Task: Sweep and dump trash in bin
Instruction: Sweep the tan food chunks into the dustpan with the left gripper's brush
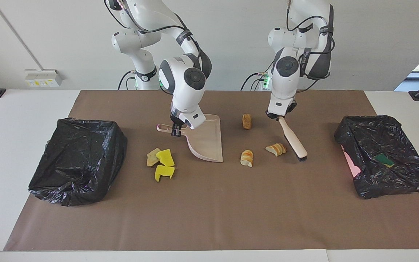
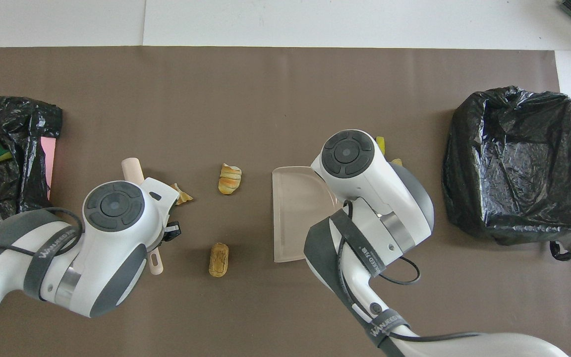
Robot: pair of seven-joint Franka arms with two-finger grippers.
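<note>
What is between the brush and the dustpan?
Two bread chunks lie on the mat between the brush and the dustpan. A third chunk sits nearer the robots. Nothing else visible blocks the sweep.

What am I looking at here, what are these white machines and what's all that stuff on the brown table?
These are two robot arms at a table, shown from two cameras: one faces them from across the table, the other looks down from above their own end.

The right end effector grips the handle of a pink dustpan lying on the brown mat. The left end effector holds a brush by its handle, bristles down on the mat.

The trash lies loose: three bread-like chunks between dustpan and brush, and yellow sponge scraps beside the dustpan.

At each end of the table sits a bin lined with a black bag; the one at the left arm's end holds a green-and-yellow sponge piece.
</note>
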